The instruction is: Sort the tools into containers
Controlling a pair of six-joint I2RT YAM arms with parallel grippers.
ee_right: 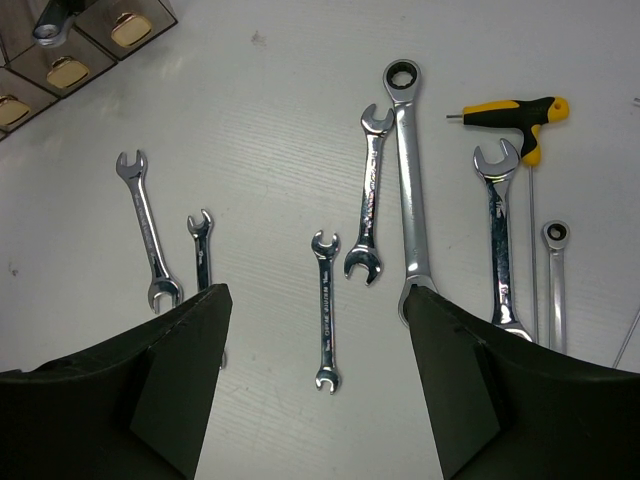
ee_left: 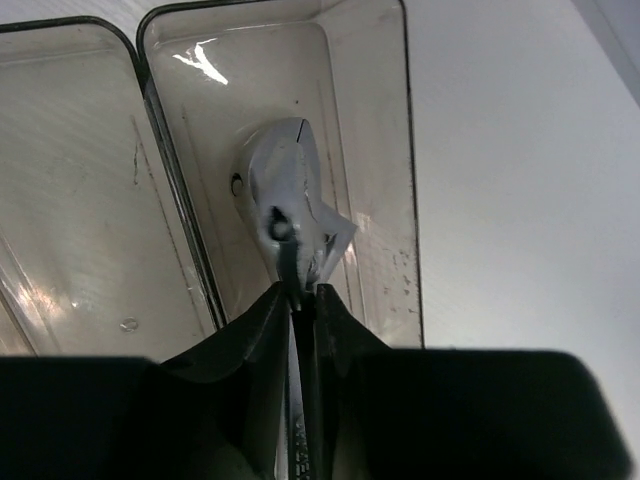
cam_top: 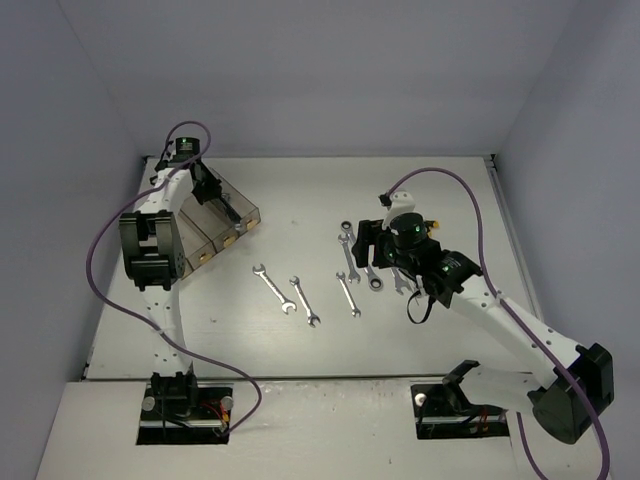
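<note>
Top external: a white worktop [cam_top: 300, 190] is boxed in by pale grey-blue walls [cam_top: 330, 70]. The containers [cam_top: 240, 215] sit at its far left, and loose wrenches [cam_top: 305, 301] lie near the middle.

Left wrist: the left jaws are pressed on the shaft of a held wrench [ee_left: 285, 190]. Its head hangs over the floor of the end bin [ee_left: 375, 120]; whether it touches is hard to tell.

Right wrist: the right jaws are spread wide, gripping nothing, above the flat-lying wrenches and a yellow-handled hex key [ee_right: 510, 112].
</note>
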